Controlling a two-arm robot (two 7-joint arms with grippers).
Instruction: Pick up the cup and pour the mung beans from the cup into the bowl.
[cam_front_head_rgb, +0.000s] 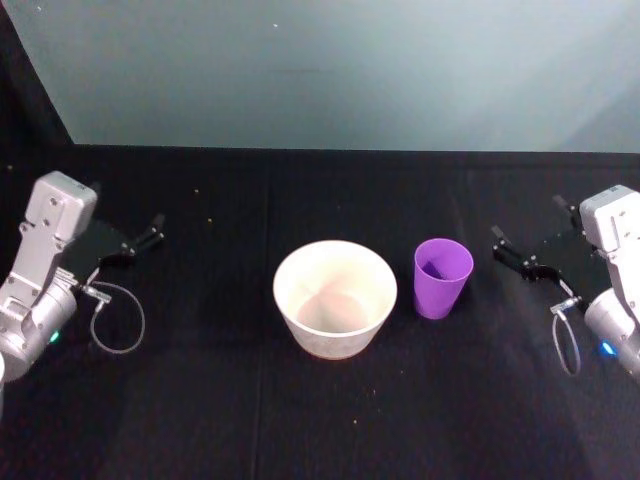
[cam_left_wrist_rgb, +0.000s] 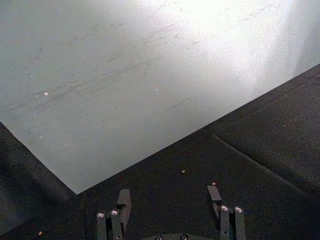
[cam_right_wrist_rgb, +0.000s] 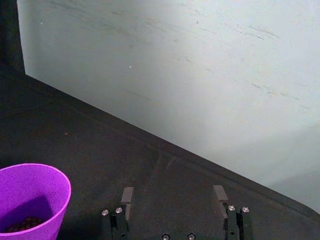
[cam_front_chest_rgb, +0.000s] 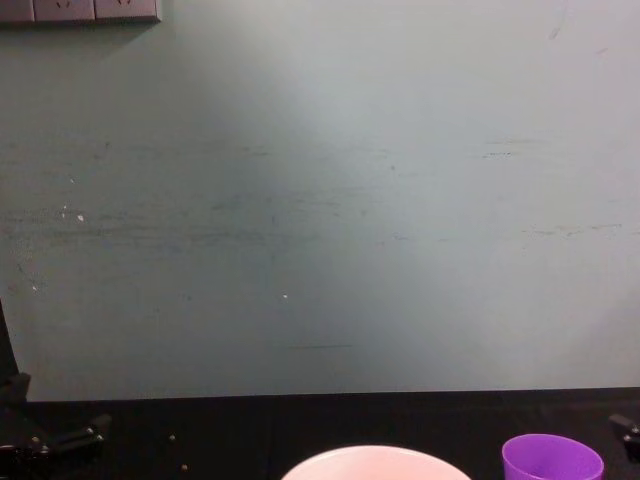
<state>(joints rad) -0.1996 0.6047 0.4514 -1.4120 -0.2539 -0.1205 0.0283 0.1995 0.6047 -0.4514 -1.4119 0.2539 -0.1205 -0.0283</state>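
Head view puts the cup (cam_front_head_rgb: 443, 277) upright near the middle of the table (cam_front_head_rgb: 200, 400), on the side toward the right edge, with the bowl (cam_front_head_rgb: 338, 340) just beside it toward the left edge, a narrow strip of dark cloth between them so that they do not touch. The right gripper (cam_front_head_rgb: 500, 248) hangs near the right edge with its jaws apart and nothing between them, and the cup lies from it toward the table's centre, near but not touching. The left gripper (cam_front_head_rgb: 145, 238) sits parked near the left edge, jaws likewise apart and empty, well apart from the cup with the bowl in between, so the right arm is plainly the nearer one for the pick. In the right wrist view the right gripper (cam_right_wrist_rgb: 173, 195) has open cloth ahead of it, and the cup (cam_right_wrist_rgb: 30, 200) stands off to one side of the fingers' line, the mung beans (cam_right_wrist_rgb: 25, 224) a dark heap at its bottom. The cup's long axis is vertical, so the coming move probably calls for a sideways approach with the jaws straddling its wall. The bowl looks empty; no pouring has been done.
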